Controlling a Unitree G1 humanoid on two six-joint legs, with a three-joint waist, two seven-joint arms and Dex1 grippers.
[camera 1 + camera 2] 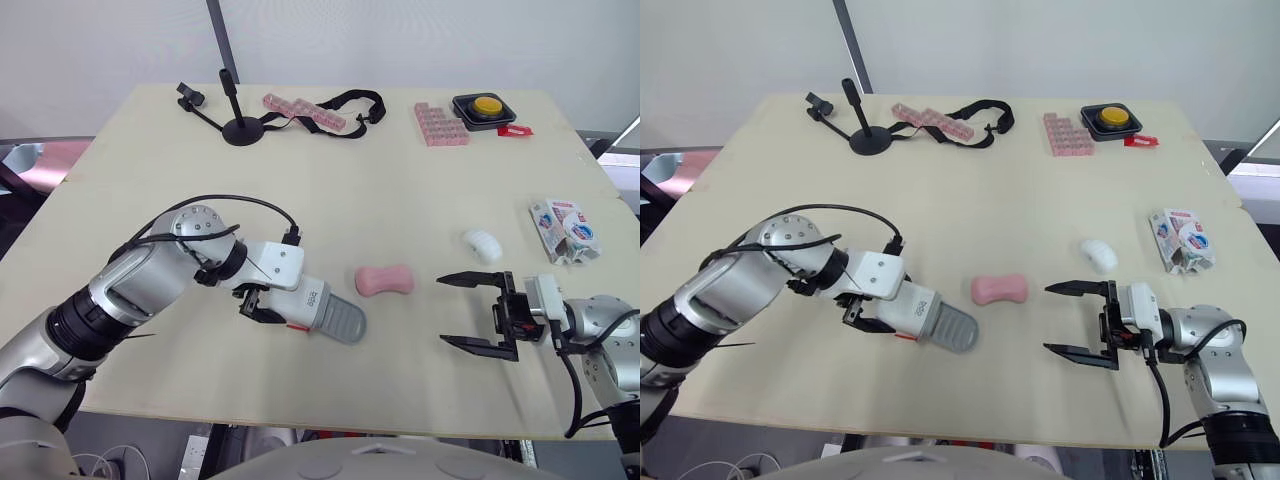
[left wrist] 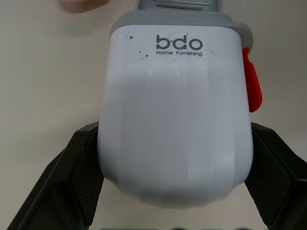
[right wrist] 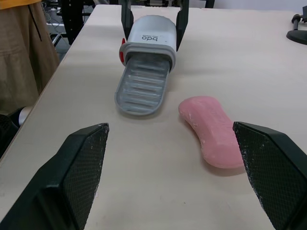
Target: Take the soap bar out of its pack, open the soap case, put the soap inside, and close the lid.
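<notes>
The soap (image 1: 384, 280) is pink. The case (image 1: 318, 308) has a white shell, a ribbed grey tray and a red tab. The pack (image 1: 566, 231) is white with blue and red print, perhaps lettering. The button (image 1: 487, 104) is yellow on a black base. The table (image 1: 350, 190) is pale beige.

Bare tabletop (image 1: 400, 180) is left free across mid-frame, below the stand (image 1: 240, 128), strap (image 1: 345, 105), pink trays (image 1: 440, 124) and yellow button (image 1: 487, 105) lined along the upper edge. At lower centre, the soap bar (image 1: 385, 280) is flanked by the soap case (image 1: 312, 303) at left and the wide-spread right gripper (image 1: 442, 311) at right, with a clear gap on each side. A white lump (image 1: 482, 244) and the pack (image 1: 566, 232) occupy the right.
</notes>
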